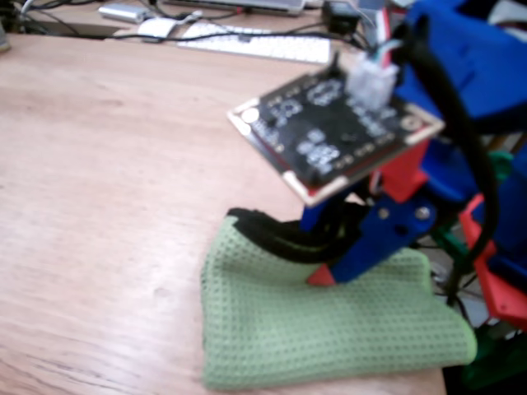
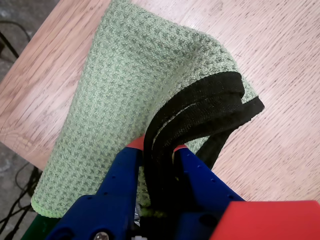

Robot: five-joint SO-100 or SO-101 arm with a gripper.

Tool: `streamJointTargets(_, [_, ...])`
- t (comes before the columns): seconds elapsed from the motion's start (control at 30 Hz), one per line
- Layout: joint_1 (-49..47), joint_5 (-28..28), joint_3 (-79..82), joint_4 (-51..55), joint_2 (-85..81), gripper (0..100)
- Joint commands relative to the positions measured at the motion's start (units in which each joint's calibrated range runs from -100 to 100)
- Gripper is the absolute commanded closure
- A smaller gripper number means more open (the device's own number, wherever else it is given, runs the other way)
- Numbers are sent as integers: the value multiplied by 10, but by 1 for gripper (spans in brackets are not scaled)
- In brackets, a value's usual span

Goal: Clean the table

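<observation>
A folded green waffle-weave cloth (image 1: 329,329) with a black hem (image 2: 210,107) lies on the wooden table (image 1: 107,181) near its front right edge. My blue gripper (image 2: 157,147) with red tips is shut on the black-edged fold of the cloth (image 2: 130,75), lifting that edge a little off the wood. In the fixed view the gripper (image 1: 329,267) sits under a black circuit board and pinches the cloth at its top edge. The rest of the cloth rests flat on the table (image 2: 280,60), except for one end that sticks out over the edge.
A black circuit board (image 1: 333,123) with a white connector rides on the arm. A white keyboard (image 1: 255,41), cables and small devices lie along the far edge. The table edge (image 2: 20,135) runs under one end of the cloth, with floor and cables beyond.
</observation>
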Motion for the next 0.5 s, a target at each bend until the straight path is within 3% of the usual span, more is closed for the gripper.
streamJointTargets(0.0, [-6, -2, 0, -10, -11, 99])
streamJointTargets(0.17, [-8, 5, 0, -4, -11, 96])
streamJointTargets(0.3, [-6, 38, 0, 1, -18, 78])
streamJointTargets(0.47, [14, 42, -10, 0, -21, 75])
